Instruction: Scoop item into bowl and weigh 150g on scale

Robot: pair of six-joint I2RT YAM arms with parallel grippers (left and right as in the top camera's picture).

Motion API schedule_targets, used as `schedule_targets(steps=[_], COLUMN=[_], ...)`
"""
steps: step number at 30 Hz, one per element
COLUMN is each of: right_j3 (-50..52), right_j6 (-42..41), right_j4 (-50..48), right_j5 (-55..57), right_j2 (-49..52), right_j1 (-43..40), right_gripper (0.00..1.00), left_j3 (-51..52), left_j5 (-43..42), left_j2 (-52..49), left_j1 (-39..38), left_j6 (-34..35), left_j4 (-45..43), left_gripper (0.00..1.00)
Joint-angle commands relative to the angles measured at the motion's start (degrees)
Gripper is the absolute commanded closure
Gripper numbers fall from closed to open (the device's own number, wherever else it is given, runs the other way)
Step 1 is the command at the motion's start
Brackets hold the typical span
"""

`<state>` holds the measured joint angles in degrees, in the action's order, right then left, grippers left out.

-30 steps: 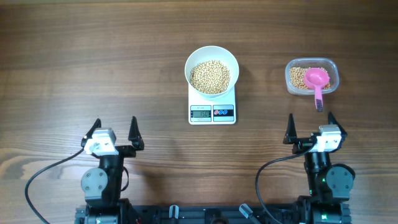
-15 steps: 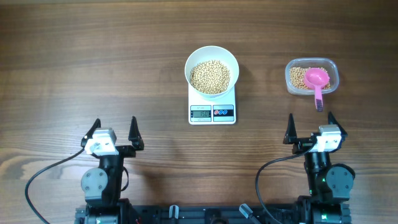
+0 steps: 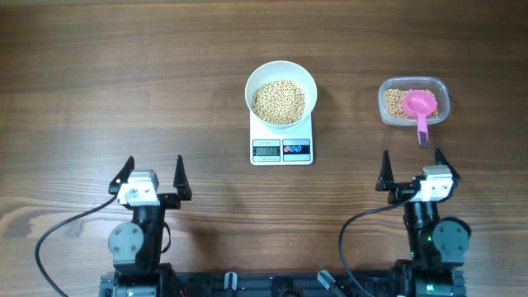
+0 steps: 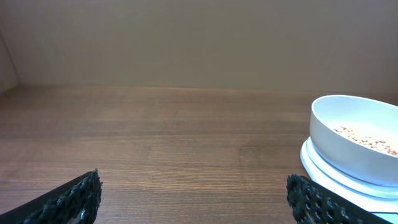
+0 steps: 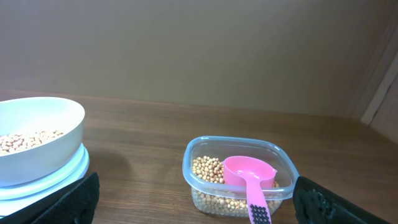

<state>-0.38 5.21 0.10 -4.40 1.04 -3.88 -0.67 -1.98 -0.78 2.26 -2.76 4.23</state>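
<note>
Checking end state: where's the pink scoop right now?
Overhead view, right side: the pink scoop lies in the clear container, right of the scale, handle over the near rim.

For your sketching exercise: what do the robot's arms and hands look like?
Both arms are black with round joint housings. The left hand and right hand each have two pointed black fingers, ribbed inside, behind them a white block. A black cable loops from each base.
</note>
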Motion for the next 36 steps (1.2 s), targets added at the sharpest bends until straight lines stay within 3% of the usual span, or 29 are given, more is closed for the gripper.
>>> schedule_targets(steps=[1, 36], right_j3=[0.1, 0.1], right_j6=[-0.9, -0.9], right_j4=[-0.1, -0.1], right_j5=[1.0, 1.0], right_j2=[-0.6, -0.6], right_j1=[0.2, 0.2], right_gripper=[0.0, 0.0], left_j3=[0.3, 0.3], left_j5=[0.0, 0.0], left_j2=[0.6, -0.4], left_j1=[-0.3, -0.3], left_j6=[-1.4, -1.3], left_j4=[0.3, 0.1], left_gripper=[0.0, 0.0])
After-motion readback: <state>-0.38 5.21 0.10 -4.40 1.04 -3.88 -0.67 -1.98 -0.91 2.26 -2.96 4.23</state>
